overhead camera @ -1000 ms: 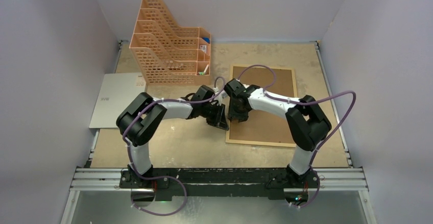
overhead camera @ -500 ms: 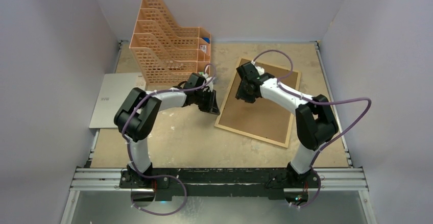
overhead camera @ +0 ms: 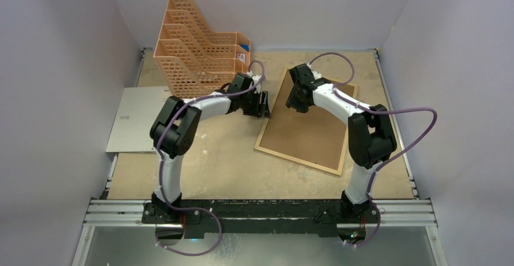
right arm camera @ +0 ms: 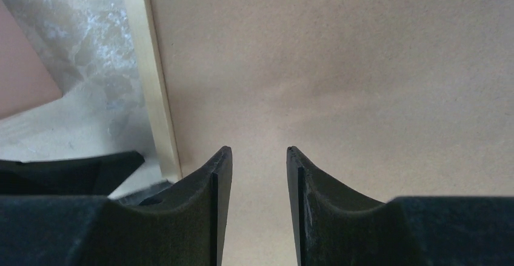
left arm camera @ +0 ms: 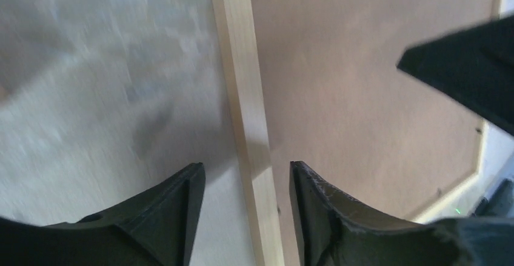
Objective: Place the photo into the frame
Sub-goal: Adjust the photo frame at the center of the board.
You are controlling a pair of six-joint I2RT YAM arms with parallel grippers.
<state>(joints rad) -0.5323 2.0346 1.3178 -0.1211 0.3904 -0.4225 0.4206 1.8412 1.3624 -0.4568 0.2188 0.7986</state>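
Tabletop (overhead camera: 206, 163) | frame (left arm camera: 241, 66) stays skewed | left end effector (overhead camera: 261, 104), right end effector (overhead camera: 297, 103) shifted farther

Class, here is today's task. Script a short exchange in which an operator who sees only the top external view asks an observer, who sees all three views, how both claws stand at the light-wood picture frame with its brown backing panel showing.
Operator: From above I cannot make out any finger gaps. Are they open?
Observer: The left claw is open, with one finger on either side of a rail of the thin light-wood rectangular picture frame.
Operator: And the other one?
Observer: The right claw is open too. It holds nothing and both fingers are over the brown fibreboard backing panel, just inside the rail.
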